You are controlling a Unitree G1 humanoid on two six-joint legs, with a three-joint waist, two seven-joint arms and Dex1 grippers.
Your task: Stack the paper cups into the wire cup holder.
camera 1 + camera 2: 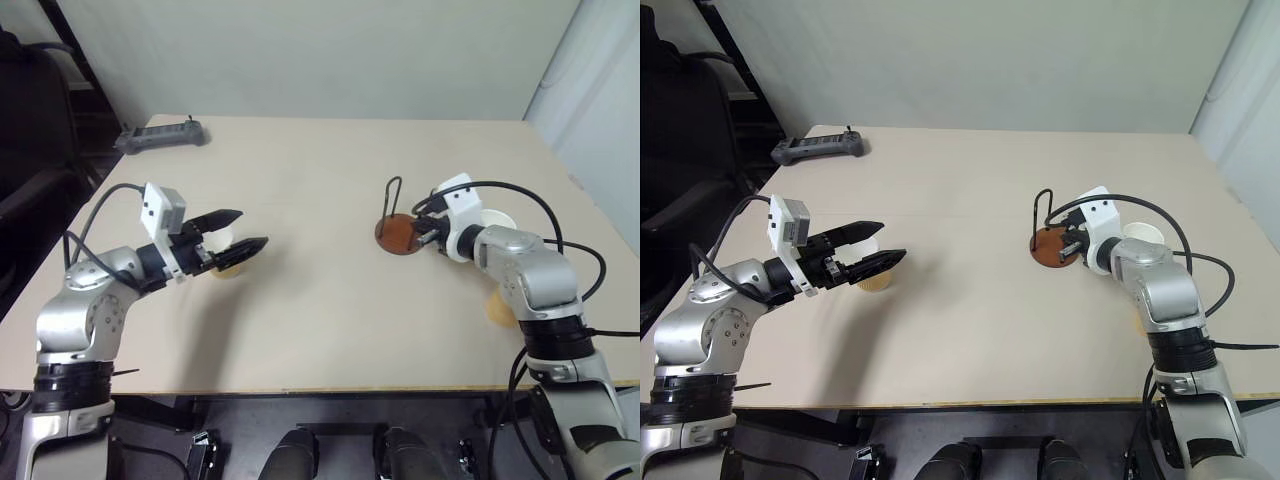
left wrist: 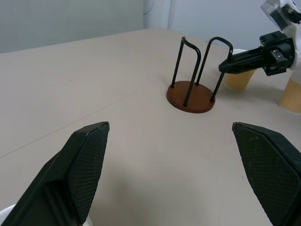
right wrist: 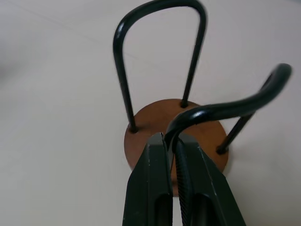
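The wire cup holder (image 1: 398, 237), a reddish-brown disc with two dark wire loops, stands right of the table's middle. My right gripper (image 3: 172, 141) is shut on the nearer wire loop, just above the disc. One paper cup (image 1: 496, 220) stands behind that gripper, and another (image 1: 497, 305) sits beside my right forearm, mostly hidden. On the left, my left gripper (image 1: 251, 228) is open and level over a third paper cup (image 1: 230, 265), which its fingers partly cover. From the left wrist view the holder (image 2: 190, 96) lies ahead between the wide-spread fingers (image 2: 84, 165).
A black handheld device (image 1: 160, 135) lies at the table's far left corner. A dark chair (image 1: 30, 190) stands off the left edge. Bare tabletop (image 1: 310, 200) separates the two arms. A cable (image 1: 540, 215) loops over my right arm.
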